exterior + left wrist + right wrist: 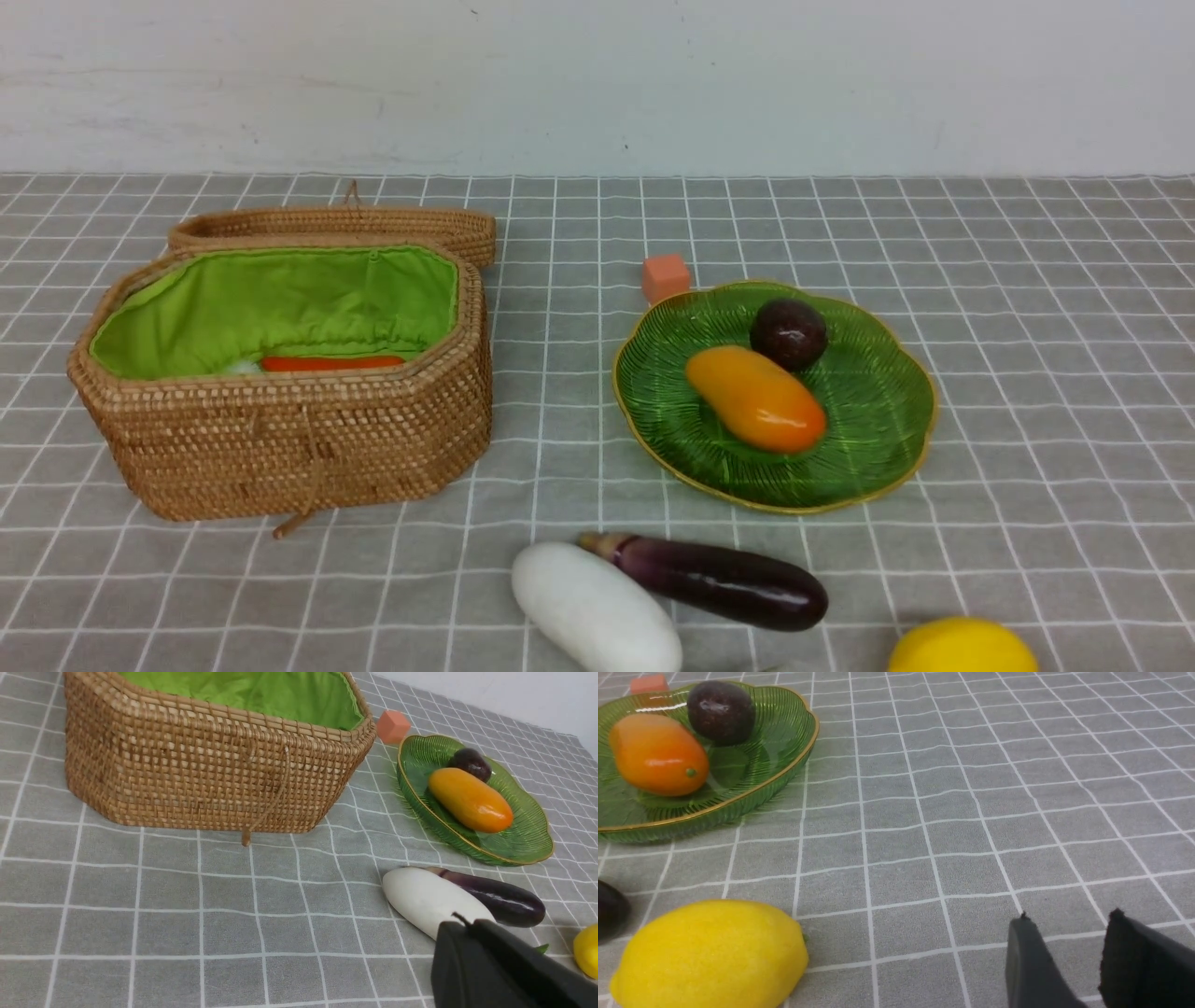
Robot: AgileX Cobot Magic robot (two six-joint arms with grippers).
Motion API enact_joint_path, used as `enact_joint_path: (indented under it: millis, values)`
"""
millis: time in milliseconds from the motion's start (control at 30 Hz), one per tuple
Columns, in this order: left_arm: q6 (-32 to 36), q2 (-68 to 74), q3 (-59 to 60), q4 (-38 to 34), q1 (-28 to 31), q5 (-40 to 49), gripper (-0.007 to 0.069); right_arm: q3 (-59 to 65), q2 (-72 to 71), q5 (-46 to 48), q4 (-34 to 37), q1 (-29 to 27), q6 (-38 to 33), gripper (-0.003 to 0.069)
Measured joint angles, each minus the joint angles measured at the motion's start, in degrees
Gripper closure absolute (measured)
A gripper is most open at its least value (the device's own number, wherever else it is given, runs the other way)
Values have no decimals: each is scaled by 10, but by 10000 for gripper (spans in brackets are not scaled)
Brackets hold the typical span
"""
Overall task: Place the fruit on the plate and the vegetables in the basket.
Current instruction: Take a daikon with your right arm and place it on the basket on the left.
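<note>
Bright, even light, soft shadows, small glare on the mango [756, 399]; all views reasonably sharp.

Looks like a lab test cell: bench [1027, 280] draped in grey grid cloth [560, 467], bare scuffed white wall [597, 84] right behind it.

I find no writing, label, brand, number or sign to read in any of my views.
</note>
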Motion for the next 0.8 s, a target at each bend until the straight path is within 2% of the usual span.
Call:
enact_joint_path:
  millis: [467,800]
  values:
    - [0,-1,0,0,0,0,617,0,0,-2,-7,0,0,418]
    - [0,-1,0,0,0,0,617,6,0,-56,-20,0,7,418]
